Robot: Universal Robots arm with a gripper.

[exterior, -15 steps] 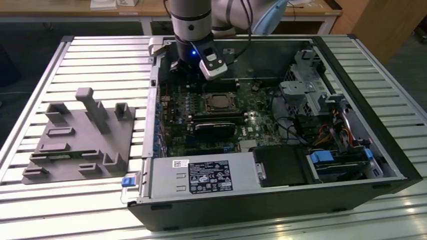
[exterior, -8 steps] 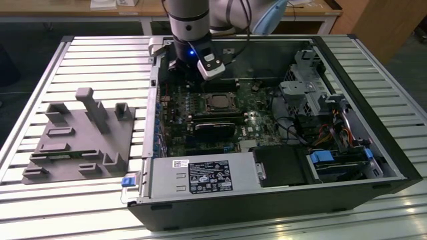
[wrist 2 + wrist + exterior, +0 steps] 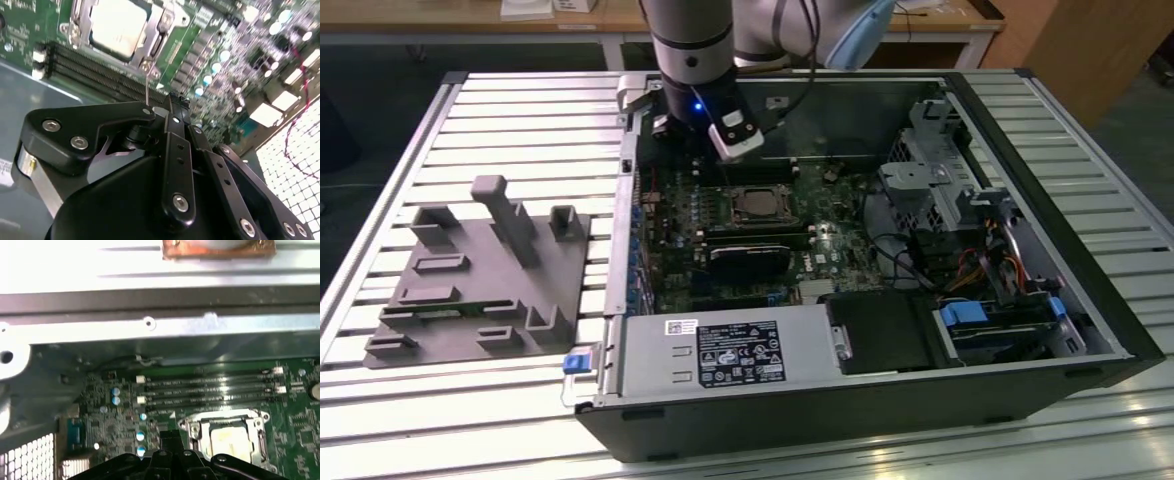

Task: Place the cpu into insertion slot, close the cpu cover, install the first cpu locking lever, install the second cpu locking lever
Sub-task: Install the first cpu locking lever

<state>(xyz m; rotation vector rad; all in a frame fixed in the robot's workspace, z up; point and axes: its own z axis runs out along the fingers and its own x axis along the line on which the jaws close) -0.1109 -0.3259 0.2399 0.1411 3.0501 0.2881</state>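
Silver cpu (image 3: 117, 25) in insertion slot (image 3: 161, 36), tool (image 3: 175, 102) near

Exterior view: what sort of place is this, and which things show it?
Probably a robotics lab or test bench: an open computer case lies on a slatted metal table, a robot arm reaches into it, and a grey holder block sits beside it.

Your exterior view overlooks the open black computer case (image 3: 854, 420). Both wrist views, close in, share the dull silver square cpu (image 3: 117, 25) (image 3: 230, 440).
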